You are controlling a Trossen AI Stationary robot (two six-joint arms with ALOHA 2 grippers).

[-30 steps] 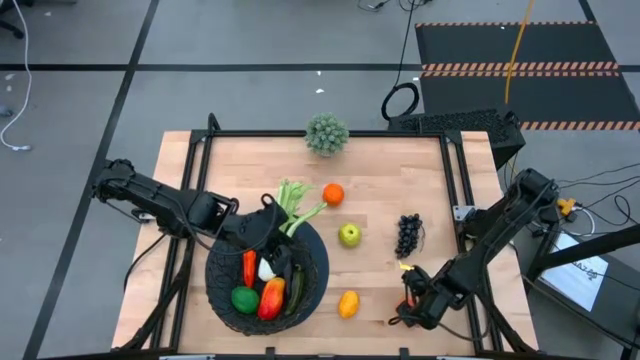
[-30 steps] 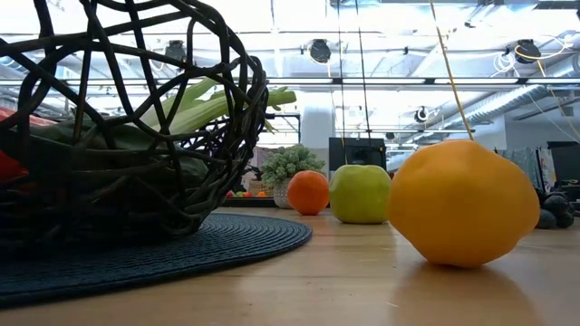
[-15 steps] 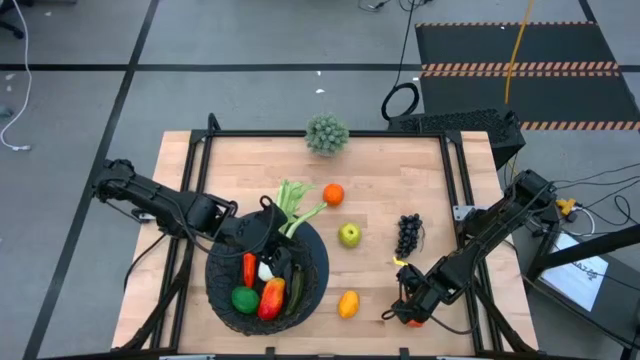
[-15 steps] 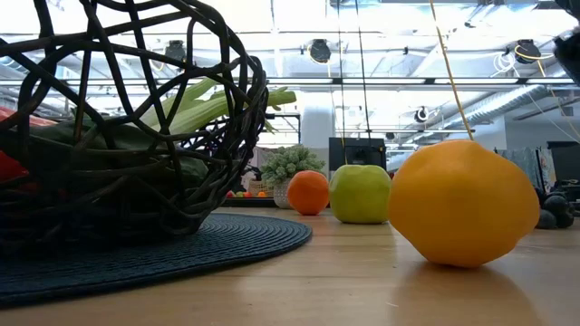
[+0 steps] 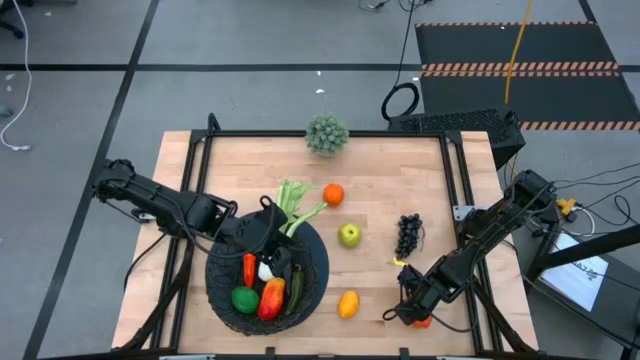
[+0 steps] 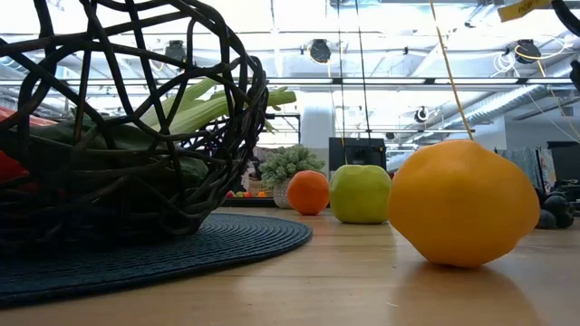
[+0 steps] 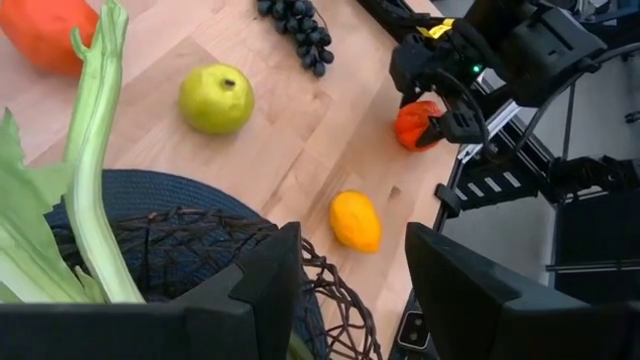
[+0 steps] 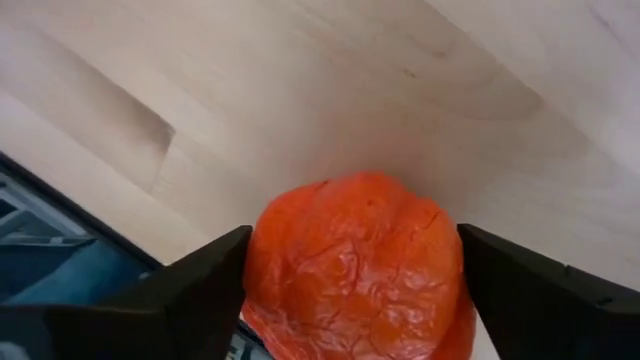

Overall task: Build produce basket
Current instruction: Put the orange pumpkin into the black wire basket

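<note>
We see a black woven basket point(image 5: 318, 268) on a dark blue ribbed mat point(image 6: 227, 240), over a pale wood table point(image 5: 390, 165). In the basket, we find a green lime point(image 5: 244, 298), a red-and-yellow mango point(image 5: 271, 297), a dark green cucumber point(image 5: 296, 287) and pale green celery point(image 5: 295, 205). On the wood, we note an orange point(image 5: 333, 194), a yellow-green apple point(image 5: 349, 235), dark purple grapes point(image 5: 407, 234), an orange-yellow lemon point(image 5: 348, 303), a wrinkled red tomato point(image 8: 355, 265) and a grey-green spiky plant point(image 5: 327, 133).
</note>
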